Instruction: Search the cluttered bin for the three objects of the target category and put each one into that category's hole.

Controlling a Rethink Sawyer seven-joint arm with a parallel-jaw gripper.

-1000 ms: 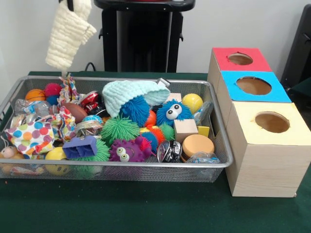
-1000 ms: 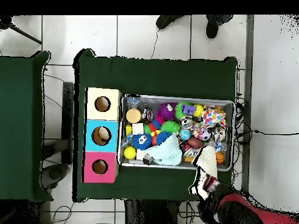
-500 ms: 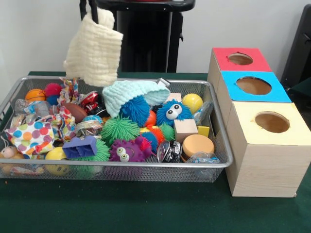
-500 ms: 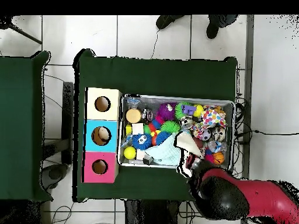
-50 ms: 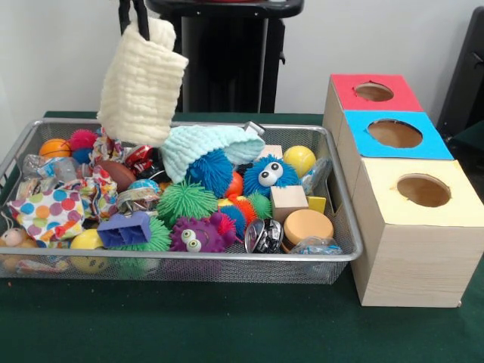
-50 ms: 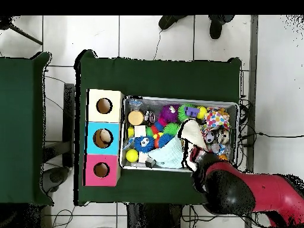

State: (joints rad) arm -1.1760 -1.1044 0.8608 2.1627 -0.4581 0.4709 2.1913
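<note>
Hanging from my hand (image 5: 133,9) at the top of the front view is a cream waffle-knit cloth (image 5: 141,82), pinched at its upper edge and clear of the clutter, above the left-rear part of the silver wire-mesh bin (image 5: 227,261). Overhead, the cloth (image 6: 191,132) shows over the bin's (image 6: 181,99) middle, w/ the red and black arm (image 6: 237,191) just beside it. The bin sits on the green surface (image 5: 227,325), packed w/ toys: a mint knit cloth (image 5: 198,144) at the rear centre, a polka-dot fabric piece (image 5: 47,212) at the left, a blue fuzzy ball with googly eyes (image 5: 269,175), a green spiky ball (image 5: 185,201) and a yellow ball (image 5: 299,159). Right of the bin stand three wooden boxes w/ round holes: red-topped box (image 5: 373,92) farthest, blue-topped box (image 5: 395,134) in the middle, yellow-topped box (image 5: 420,190) nearest.
</note>
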